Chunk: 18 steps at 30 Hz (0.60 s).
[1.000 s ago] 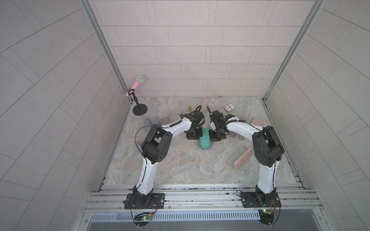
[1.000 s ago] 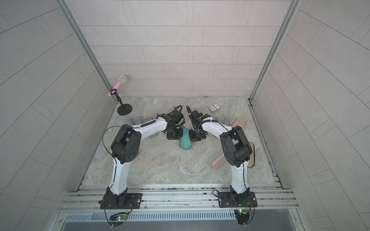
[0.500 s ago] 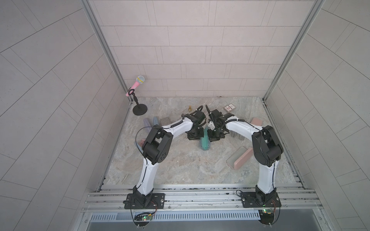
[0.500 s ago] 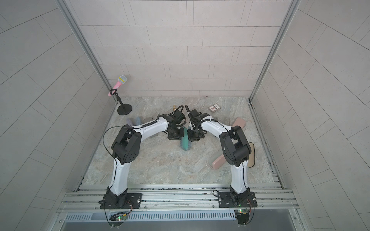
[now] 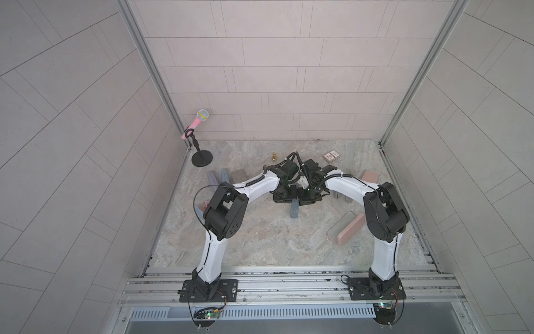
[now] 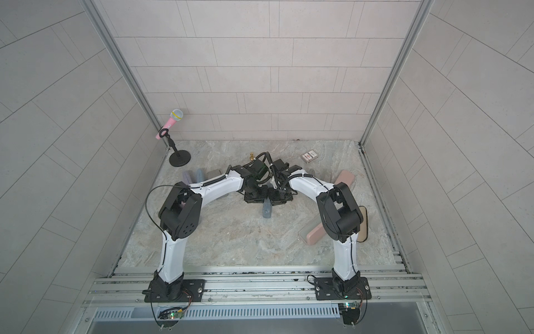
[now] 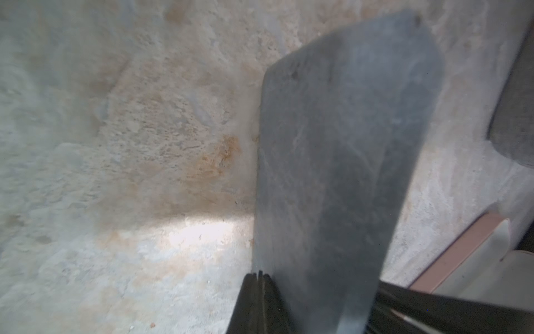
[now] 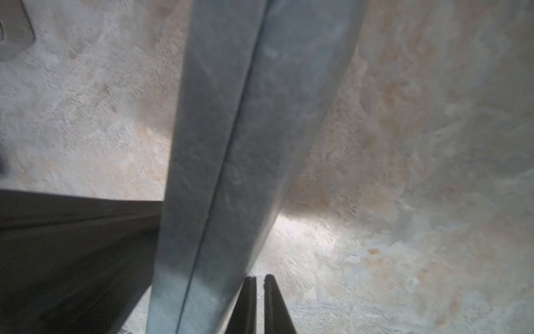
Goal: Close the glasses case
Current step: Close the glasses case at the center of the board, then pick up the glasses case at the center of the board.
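Note:
The grey-blue glasses case (image 5: 294, 209) (image 6: 267, 210) stands on its long edge on the marble floor, its two halves together with only a thin seam showing in the right wrist view (image 8: 231, 144). My left gripper (image 7: 258, 274) is shut, its fingers against the case's flat side (image 7: 332, 173). My right gripper (image 8: 260, 277) sits on the opposite side, right next to the case. Its fingers are a narrow slit apart and hold nothing. In both top views the two gripper heads (image 5: 284, 196) (image 5: 307, 198) flank the case's far end and hide it.
An open pink case (image 5: 346, 228) lies at the right, another pink case (image 5: 370, 175) behind my right arm. A card pack (image 5: 331, 155) and a gold piece (image 5: 274, 157) lie near the back wall. A microphone stand (image 5: 202, 159) fills the back left corner; several cases (image 5: 224, 175) lie nearby.
The case looked wider and teal between the grippers before; now it is a narrow slab with its halves together. My right gripper's fingers have parted slightly.

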Tool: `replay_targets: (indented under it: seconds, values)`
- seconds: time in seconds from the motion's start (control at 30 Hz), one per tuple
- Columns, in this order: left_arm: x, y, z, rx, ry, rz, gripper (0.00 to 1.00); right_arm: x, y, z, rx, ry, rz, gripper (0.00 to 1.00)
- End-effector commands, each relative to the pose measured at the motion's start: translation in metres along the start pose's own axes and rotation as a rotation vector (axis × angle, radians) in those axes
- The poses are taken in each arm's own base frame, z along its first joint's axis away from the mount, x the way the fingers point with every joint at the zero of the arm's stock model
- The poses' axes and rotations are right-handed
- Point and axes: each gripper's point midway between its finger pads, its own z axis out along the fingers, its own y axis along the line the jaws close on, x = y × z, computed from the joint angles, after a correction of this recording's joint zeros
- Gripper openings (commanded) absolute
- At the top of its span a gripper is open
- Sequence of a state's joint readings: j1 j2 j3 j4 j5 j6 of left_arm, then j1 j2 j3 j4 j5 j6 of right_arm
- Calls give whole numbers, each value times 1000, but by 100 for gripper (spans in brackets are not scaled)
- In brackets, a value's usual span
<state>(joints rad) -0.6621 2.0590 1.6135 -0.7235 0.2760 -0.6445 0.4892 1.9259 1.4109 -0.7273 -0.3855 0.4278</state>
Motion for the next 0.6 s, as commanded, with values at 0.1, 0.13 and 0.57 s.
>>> replay_targets:
  seconds: [0.1, 0.13, 0.57]
  values:
    - [-11, 13, -64, 25, -101, 13, 0, 4, -9, -26, 78, -105, 33, 25]
    - [-12, 19, -72, 20, -108, 14, 0, 6, -12, -30, 93, -114, 44, 28]
    - [-26, 119, -149, -22, -180, -69, 77, 21, 26, -59, 137, -159, -5, 78]
